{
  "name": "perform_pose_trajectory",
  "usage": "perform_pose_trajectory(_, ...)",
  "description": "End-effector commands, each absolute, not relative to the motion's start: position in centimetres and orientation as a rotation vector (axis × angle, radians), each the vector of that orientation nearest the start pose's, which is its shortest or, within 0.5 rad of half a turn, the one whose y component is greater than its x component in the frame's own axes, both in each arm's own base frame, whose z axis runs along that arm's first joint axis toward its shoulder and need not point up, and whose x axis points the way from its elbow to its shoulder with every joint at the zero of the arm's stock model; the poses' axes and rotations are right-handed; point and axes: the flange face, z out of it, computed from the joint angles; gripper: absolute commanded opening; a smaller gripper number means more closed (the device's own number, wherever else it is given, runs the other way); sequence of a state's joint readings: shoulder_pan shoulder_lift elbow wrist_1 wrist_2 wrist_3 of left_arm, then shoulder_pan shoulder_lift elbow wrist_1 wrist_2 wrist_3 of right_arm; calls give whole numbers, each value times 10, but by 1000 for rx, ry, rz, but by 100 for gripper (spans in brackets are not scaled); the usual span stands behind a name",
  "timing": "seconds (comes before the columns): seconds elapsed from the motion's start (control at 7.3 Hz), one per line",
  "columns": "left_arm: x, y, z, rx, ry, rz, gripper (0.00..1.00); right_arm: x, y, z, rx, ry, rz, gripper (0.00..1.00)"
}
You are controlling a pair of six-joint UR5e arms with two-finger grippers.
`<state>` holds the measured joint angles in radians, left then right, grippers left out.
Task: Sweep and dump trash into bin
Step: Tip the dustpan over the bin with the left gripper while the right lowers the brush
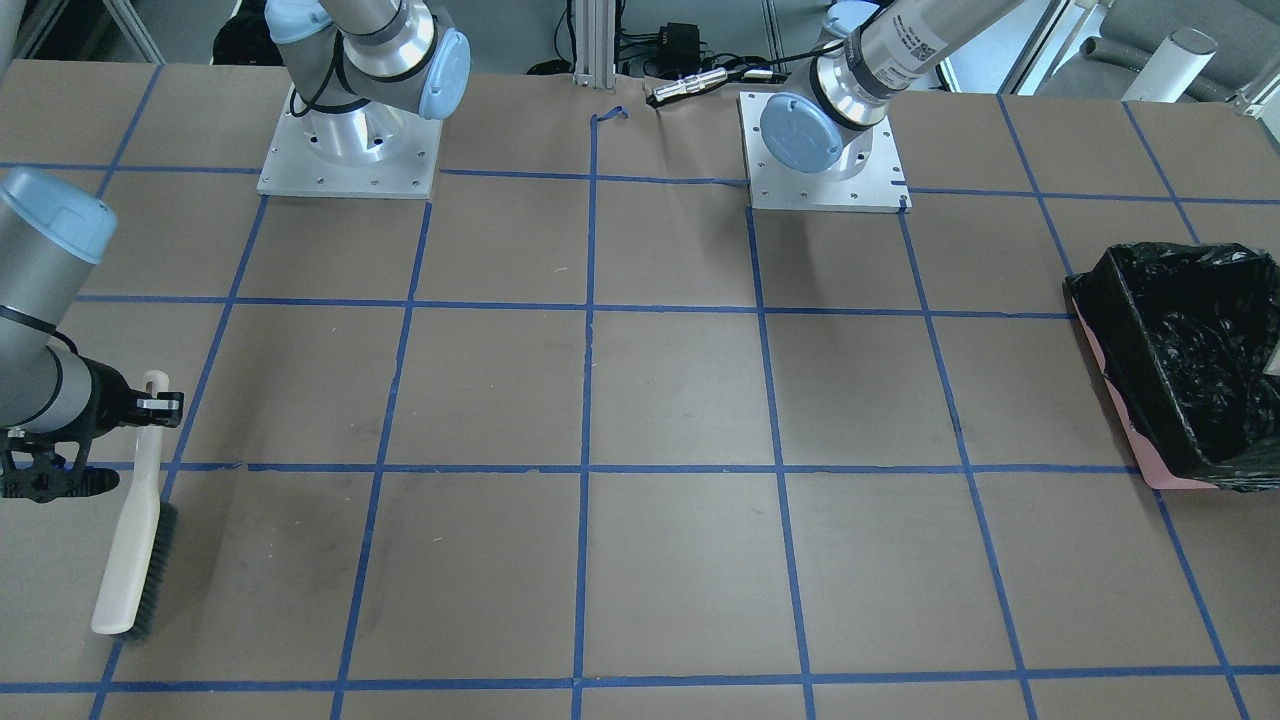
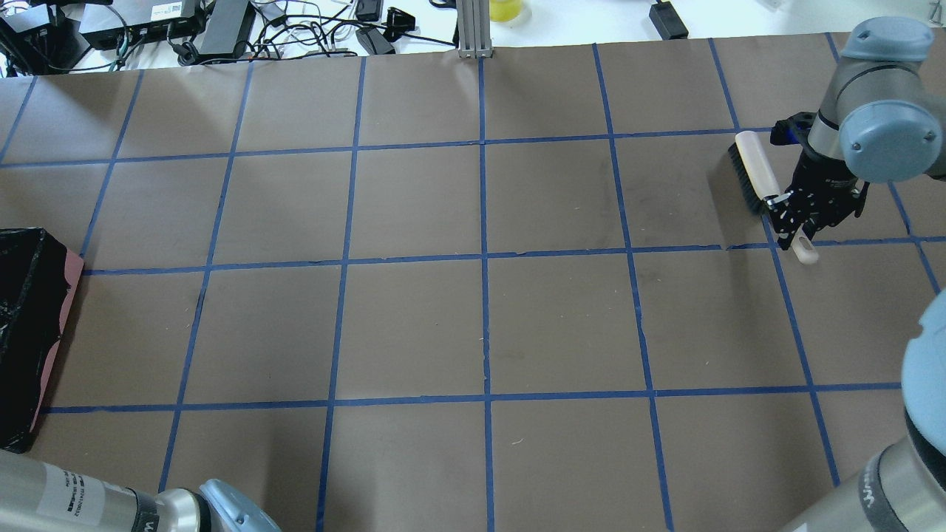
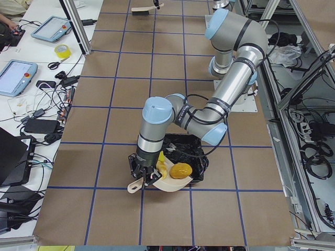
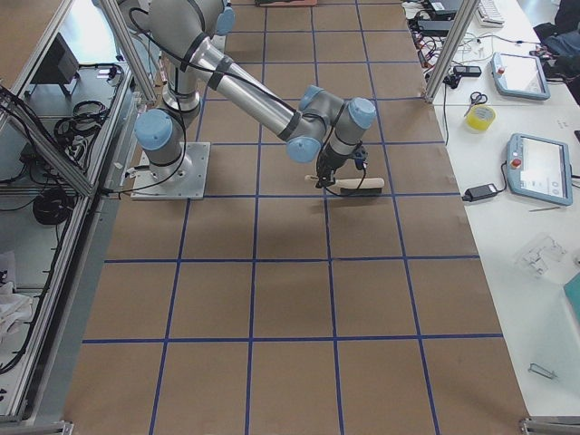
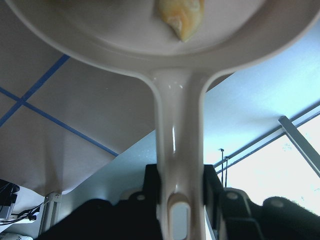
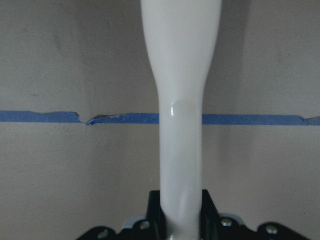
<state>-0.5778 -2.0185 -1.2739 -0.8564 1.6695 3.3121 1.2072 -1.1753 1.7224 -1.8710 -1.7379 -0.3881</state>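
Left end effector (image 5: pixel 181 189) pinches the handle of the beige dustpan (image 5: pixel 180 125). The dustpan is tilted at the edge of the bin (image 1: pixel 1180 360), at the left end of the surface (image 2: pixel 414 325). In the dustpan: golden-brown lump (image 3: pixel 181 170), yellow wedge (image 5: pixel 181 17). Can't make out the tan piece. The left arm's wrist (image 3: pixel 212 130) hides part of the bin in the left side view. Right end effector (image 2: pixel 785 210) is clamped on the brush (image 2: pixel 754 170) handle at the far right end, well apart from the bin. Cables (image 2: pixel 310 33) lie along the operator edge.
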Motion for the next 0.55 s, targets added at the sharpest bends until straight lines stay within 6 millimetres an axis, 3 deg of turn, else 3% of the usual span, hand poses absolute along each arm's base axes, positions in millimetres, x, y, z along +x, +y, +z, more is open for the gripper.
perform_pose_trajectory(0.0,514,-471,481,-3184,-1390,-790,0,-93,-572,226,-83,3165,477,41)
perform_pose_trajectory(0.14,509,-468,477,-3159,-1404,-801,0,-92,-571,222,-80,3161,479,66)
perform_pose_trajectory(0.27,500,-461,472,-3152,-1422,-859,0,-92,-571,222,-75,3161,476,72)
perform_pose_trajectory(0.41,484,-451,463,-3179,-1427,-921,0,-92,-571,221,-75,3160,481,72)
